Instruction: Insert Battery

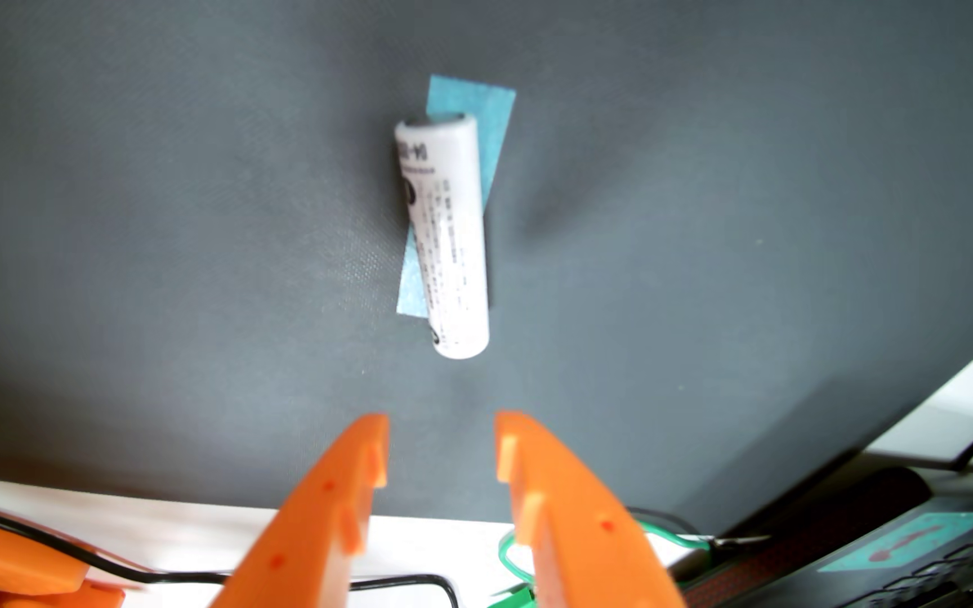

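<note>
Open dark mat (180, 204) to either side of the white battery (446, 234) and between it and the orange hand (442, 447), jaws parted with a clear gap. Under the battery only a flat strip of blue tape (487, 125), no raised obstacle. Along the near edge of the desk (431, 535), clutter: black cable (121, 570), green wire (510, 561), and a dark device (882, 543) at lower right.

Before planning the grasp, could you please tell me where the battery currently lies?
In the wrist view, the white cylindrical battery lies centrally on the dark grey mat, across a blue paper strip, beyond the open orange gripper.
</note>
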You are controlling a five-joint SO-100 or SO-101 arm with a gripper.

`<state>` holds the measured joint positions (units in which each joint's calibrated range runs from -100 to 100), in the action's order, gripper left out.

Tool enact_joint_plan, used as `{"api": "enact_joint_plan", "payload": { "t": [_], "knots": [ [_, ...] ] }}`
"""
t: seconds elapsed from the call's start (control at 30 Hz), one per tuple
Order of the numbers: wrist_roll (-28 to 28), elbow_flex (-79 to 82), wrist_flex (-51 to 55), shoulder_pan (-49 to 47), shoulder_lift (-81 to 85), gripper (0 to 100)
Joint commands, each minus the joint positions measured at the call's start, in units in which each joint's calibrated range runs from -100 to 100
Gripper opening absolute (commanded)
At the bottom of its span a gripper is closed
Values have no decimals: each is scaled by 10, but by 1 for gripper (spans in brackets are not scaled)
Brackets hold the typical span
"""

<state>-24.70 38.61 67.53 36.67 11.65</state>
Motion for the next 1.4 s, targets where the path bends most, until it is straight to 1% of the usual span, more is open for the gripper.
{"api": "enact_joint_plan", "payload": {
  "t": [0.0,0.2,1.37],
  "knots": [
    [-4,-22,0,-15,-3,12],
    [-4,-15,0,-44,-3,12],
    [-19,-41,0,-30,-96,12]
  ]
}}
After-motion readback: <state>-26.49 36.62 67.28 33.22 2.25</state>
